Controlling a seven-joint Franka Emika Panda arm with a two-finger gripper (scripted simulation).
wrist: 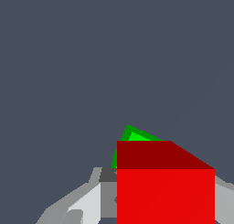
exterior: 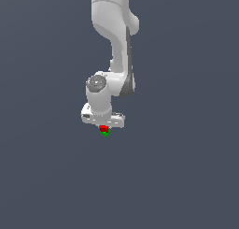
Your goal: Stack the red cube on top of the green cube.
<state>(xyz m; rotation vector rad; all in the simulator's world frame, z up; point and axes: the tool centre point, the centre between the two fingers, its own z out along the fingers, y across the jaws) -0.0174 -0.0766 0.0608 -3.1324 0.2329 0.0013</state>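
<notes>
Now, arm: one white, glossy jointed robot arm (exterior: pixel 114 41) comes down from the top of the exterior view, its wrist bent over the middle of the scene.
Gripper: the white gripper (exterior: pixel 103 126) points straight down, with its wide body just above the two cubes.
Gripper state: it is pinching the small bright-red plain cube (exterior: pixel 103 128); in the wrist view pale grey fingers (wrist: pixel 87 205) sit against both sides of the red cube (wrist: pixel 165 195).
Red cube position: in the exterior view it sits directly under the gripper body, right above the small bright-green plain cube (exterior: pixel 105 133).
Green cube position: it lies on the flat dark slate-grey table (exterior: pixel 186 176), near the middle of the exterior view, mostly covered by the red cube so that only a sliver shows beneath it, slightly toward the exterior view's right.
Contact between cubes: the two appear to touch in the exterior view, but they are too small there to tell whether a gap remains.
Wrist view: the red cube fills the near part of the picture, with a bright front face and a darker upper face; a corner of the green cube (wrist: pixel 132 137) peeks out from behind it, turned at an angle to the red cube's edges.
</notes>
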